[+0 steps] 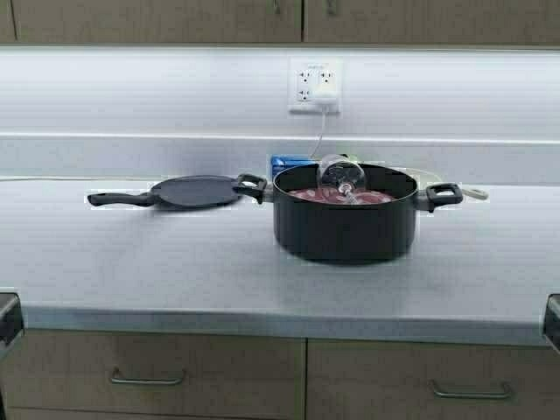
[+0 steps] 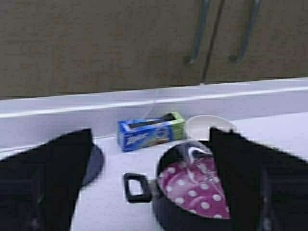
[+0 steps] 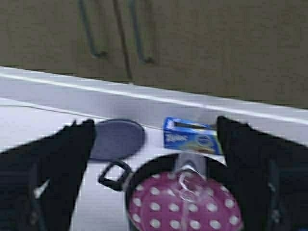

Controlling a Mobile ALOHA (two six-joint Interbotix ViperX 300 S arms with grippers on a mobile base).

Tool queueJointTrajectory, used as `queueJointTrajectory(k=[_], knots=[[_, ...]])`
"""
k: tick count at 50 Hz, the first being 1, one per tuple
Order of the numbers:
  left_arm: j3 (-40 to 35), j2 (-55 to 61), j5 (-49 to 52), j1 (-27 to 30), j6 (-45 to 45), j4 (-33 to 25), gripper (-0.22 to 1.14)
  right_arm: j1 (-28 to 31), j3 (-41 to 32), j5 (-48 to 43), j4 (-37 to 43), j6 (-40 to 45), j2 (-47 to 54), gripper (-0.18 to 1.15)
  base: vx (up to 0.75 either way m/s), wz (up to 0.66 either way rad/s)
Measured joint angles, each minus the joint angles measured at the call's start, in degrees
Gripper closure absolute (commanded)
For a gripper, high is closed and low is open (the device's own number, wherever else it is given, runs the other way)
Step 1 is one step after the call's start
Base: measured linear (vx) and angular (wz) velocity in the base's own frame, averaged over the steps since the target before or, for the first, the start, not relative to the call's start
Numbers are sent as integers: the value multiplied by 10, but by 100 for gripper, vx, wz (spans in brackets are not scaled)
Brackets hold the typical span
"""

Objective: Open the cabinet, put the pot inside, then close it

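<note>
The wide black straight-sided pot (image 1: 345,214) with two loop handles stands upright on the pale grey counter (image 1: 175,262), a clear wine glass and something pink with white dots resting inside it. Above, the tan wood-grain wall cabinet (image 1: 157,19) has both doors shut, slim metal bar handles (image 2: 198,33) at their meeting edges, so opening looks to be the first step, not yet begun.

The left gripper (image 2: 149,192) and right gripper (image 3: 154,187) both hang back from the counter with jaws spread wide, the pot framed between each pair, probably a neutral ready pose.

Beyond the jaws, a flat dark griddle pan (image 1: 192,191) lies beside the pot, and a blue zip-bag box (image 2: 151,131) sits behind it.
</note>
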Motion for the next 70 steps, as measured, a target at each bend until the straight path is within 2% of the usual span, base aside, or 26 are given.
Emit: queueJointTrajectory(k=[5,13,23,27,31,37,43,54,70], knots=[[-61,98,-40,-46,25,-3,-9,47,-77,-28,21,-12,105,-7,-1,0],[-150,249,-110,-86,102,-28,-9,52,-194,-43,75,-77,243,-7,-2,0],[-272,421,-242,-115,225,-230,-9,68,-326,-86,244,-224,378,-7,-1,-1],[-321,475,-276,-126,262,-277,-9,80,-370,-104,315,-297,417,-7,0,0],[-361,514,-287,-134,270,-300,-9,92,-409,-115,388,-371,449,-6,0,0],[-419,560,-293,-142,271,-319,-9,95,-458,-126,489,-466,485,-6,0,0],[-475,601,-294,-135,272,-325,-9,91,-509,-127,531,-519,519,-6,0,0],[-541,651,-294,-122,272,-347,-9,94,-562,-132,564,-526,555,-6,0,0],[-569,665,-288,-113,277,-352,-7,86,-573,-137,608,-526,577,-5,0,0]])
